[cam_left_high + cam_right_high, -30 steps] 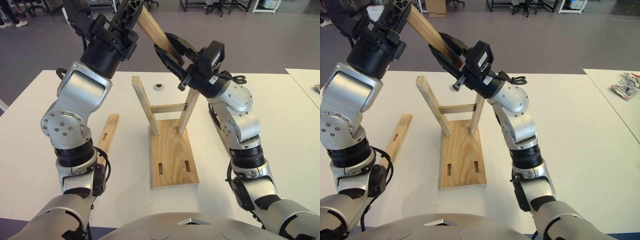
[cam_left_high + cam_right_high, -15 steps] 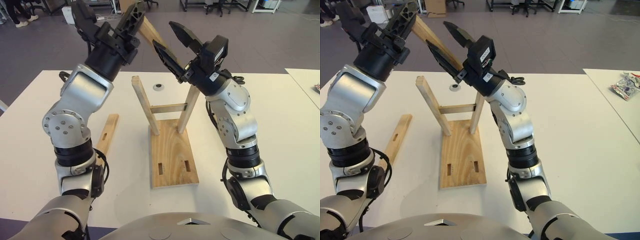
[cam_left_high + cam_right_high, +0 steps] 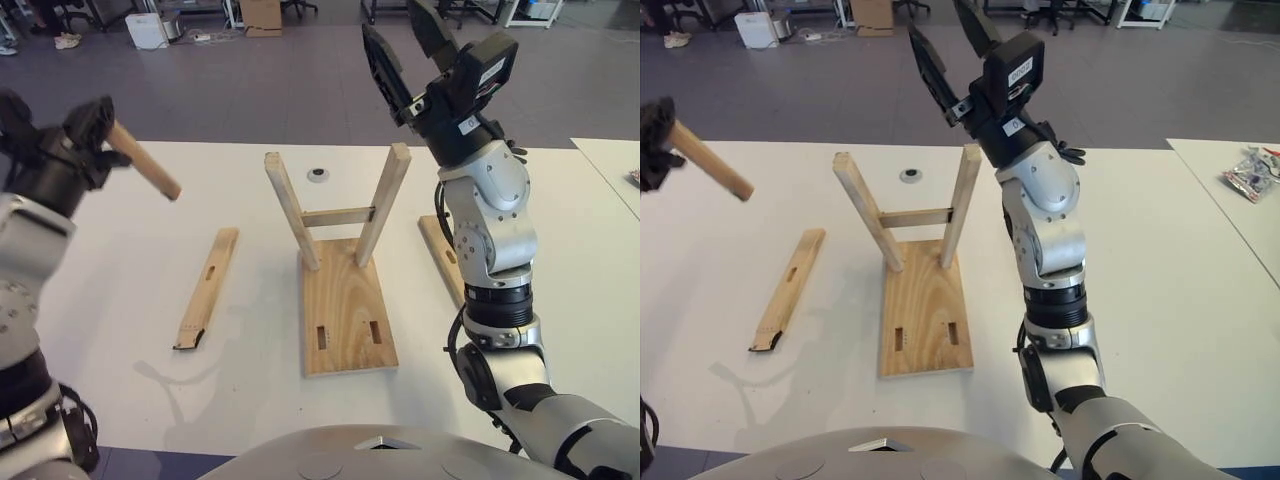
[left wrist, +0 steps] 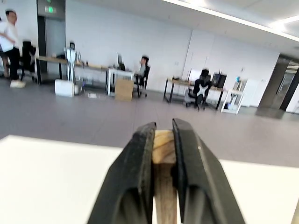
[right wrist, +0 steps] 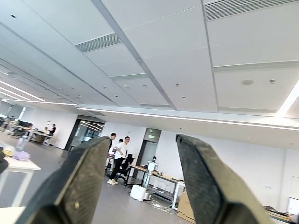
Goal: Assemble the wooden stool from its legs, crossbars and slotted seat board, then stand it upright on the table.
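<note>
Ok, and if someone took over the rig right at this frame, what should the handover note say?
Left gripper: shut on a wooden piece, held up over the table at its left side.
Right gripper: open, empty, raised high.
Seat board lies flat; two legs joined by a crossbar stand at its far end.
A slotted piece lies left of the board, a second loose piece right of it.
Left to do: fill the two near slots, then stand the stool upright.
</note>
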Robot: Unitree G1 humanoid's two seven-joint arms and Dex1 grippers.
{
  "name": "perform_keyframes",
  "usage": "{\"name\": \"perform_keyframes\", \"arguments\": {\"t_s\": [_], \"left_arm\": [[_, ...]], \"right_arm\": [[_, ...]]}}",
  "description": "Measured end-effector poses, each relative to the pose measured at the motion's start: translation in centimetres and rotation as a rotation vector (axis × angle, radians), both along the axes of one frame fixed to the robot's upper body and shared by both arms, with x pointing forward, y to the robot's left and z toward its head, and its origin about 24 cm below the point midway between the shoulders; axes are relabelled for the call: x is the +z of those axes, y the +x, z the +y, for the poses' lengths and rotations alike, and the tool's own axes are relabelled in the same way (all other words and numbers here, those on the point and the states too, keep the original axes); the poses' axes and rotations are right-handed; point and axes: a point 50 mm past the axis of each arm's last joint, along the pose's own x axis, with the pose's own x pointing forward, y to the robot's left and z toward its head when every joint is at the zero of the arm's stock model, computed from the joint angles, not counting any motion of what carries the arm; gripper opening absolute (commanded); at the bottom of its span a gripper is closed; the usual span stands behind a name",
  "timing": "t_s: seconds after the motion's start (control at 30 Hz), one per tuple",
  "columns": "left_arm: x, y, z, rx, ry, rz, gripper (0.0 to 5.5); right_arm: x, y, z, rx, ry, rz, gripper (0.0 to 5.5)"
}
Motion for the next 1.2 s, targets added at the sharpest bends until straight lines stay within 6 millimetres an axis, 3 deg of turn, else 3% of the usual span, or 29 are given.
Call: {"name": "perform_keyframes", "arguments": {"t_s": [0.07,0.13,0.2,0.27,0.33,0.43,0.5,0.63,0.97,1.2], "left_arm": [[-4.7,-1.0,-0.2,0.022,0.033,0.123,0.41],[-6.3,-1.7,-0.4,0.032,0.037,0.140,0.41],[-7.6,-2.5,-0.6,0.046,0.035,0.143,0.41],[-8.4,-2.9,-0.9,0.044,0.026,0.123,0.41],[-8.7,-2.9,-1.2,0.022,0.022,0.104,0.41],[-9.6,-2.8,-1.2,0.007,0.026,0.093,0.41],[-10.2,-2.7,-1.0,0.005,0.040,0.112,0.41],[-11.2,-2.3,-0.4,0.016,0.025,0.141,0.41],[-11.4,-1.9,-1.5,0.002,0.028,0.130,0.41],[-11.5,-2.0,-0.5,0.046,0.033,0.131,0.41]], "right_arm": [[3.5,0.7,-2.7,-0.115,0.069,-0.061,2.65],[6.3,1.2,-5.4,-0.215,0.145,-0.107,2.65],[8.5,1.7,-10.1,-0.389,0.217,-0.126,2.65],[8.6,2.0,-13.6,-0.524,0.238,-0.113,2.65],[8.0,2.3,-14.7,-0.566,0.234,-0.101,2.65],[4.2,3.5,-16.2,-0.630,0.208,0.011,2.65],[3.0,3.8,-16.7,-0.648,0.206,0.052,2.65],[2.9,3.8,-16.9,-0.656,0.200,0.036,2.65],[3.0,3.9,-16.6,-0.649,0.180,0.020,2.65],[2.9,3.9,-16.3,-0.645,0.169,0.017,2.65]]}}
